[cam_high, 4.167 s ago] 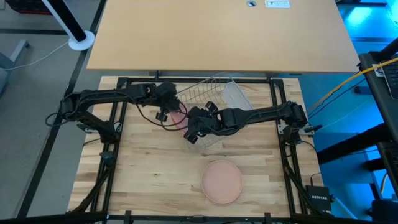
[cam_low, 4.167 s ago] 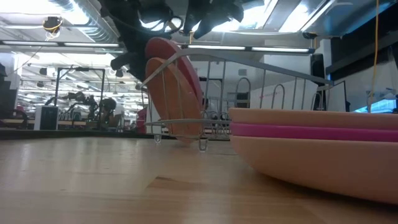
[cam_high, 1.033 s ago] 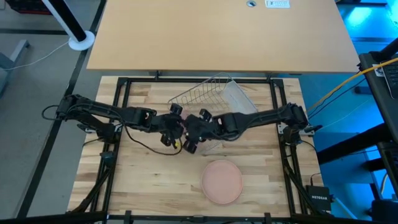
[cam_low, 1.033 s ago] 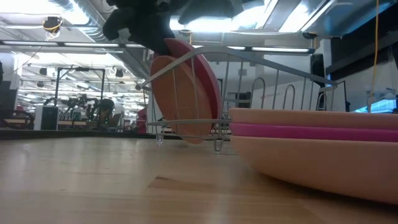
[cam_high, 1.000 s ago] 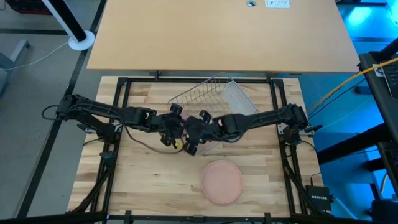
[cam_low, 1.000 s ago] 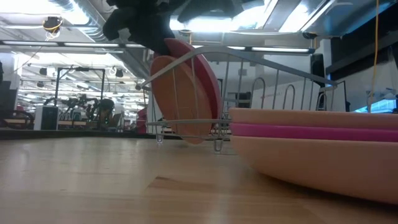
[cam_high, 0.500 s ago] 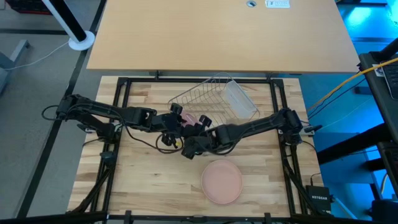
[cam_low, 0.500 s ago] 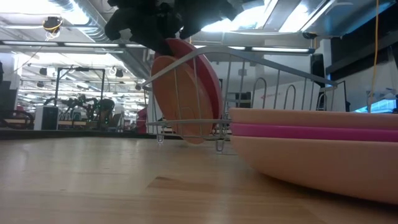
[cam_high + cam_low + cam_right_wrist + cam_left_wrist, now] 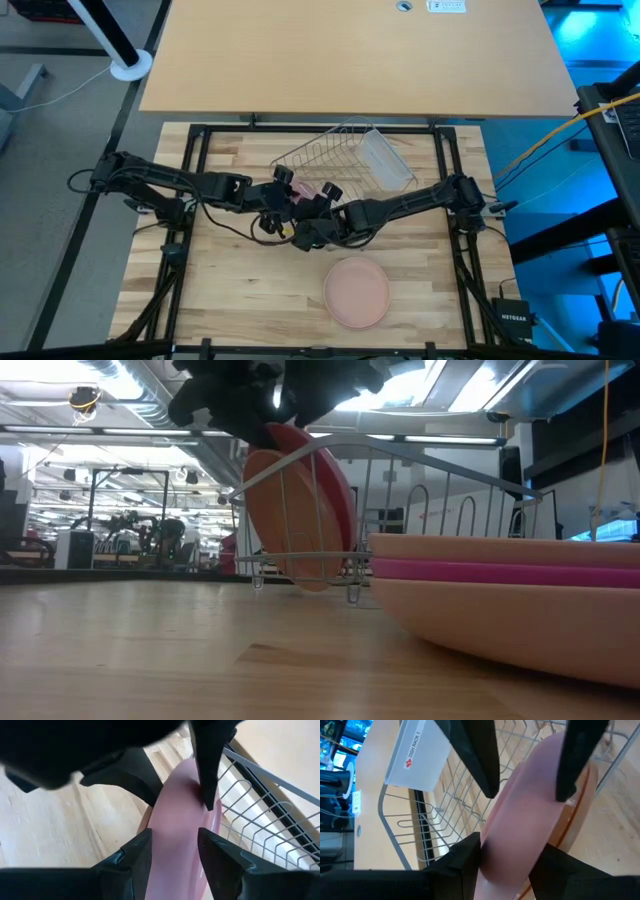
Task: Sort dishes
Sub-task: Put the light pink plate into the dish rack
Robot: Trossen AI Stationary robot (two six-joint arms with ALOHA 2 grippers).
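Observation:
A magenta-pink plate [image 9: 530,820] stands on edge in the near-left end of the silver wire rack [image 9: 345,155]. A tan-brown plate [image 9: 285,510] stands on edge against its near face and hides its lower edge. In the low view the pink plate [image 9: 330,470] shows behind the tan one. My left gripper [image 9: 290,195] comes from the table's left. My right gripper [image 9: 312,205] comes from the right. Both meet over the pink plate's top rim, and each is shut on it. A pale peach plate [image 9: 357,290] tops a stack near the front edge. My left gripper [image 9: 510,855] pinches the pink plate's upper rim [image 9: 512,837], one finger on each face. The fingers come from above, slanting from the table's left. The plate stands upright on edge in the rack. My right gripper [image 9: 175,850] has the same upper rim [image 9: 175,827] between its two fingers, one against each face, close beside the left gripper's fingers [image 9: 207,780]. It comes from above, slanting from the table's right. The plate stays standing in the rack.
The stack near the front edge shows peach, magenta and peach layers [image 9: 500,572] in the low view. A clear plastic cup [image 9: 385,162] sits at the rack's right end. A white "DISH RACK 1" label [image 9: 415,755] is at the rack's right end. Black frame rails [image 9: 190,200] border the table.
My right arm has sunk lower, and its gripper has gone a little toward the table's near edge. The pink plate's rim still shows between the two grippers in the high view. The rack and the plates in it have shifted a little to the right.

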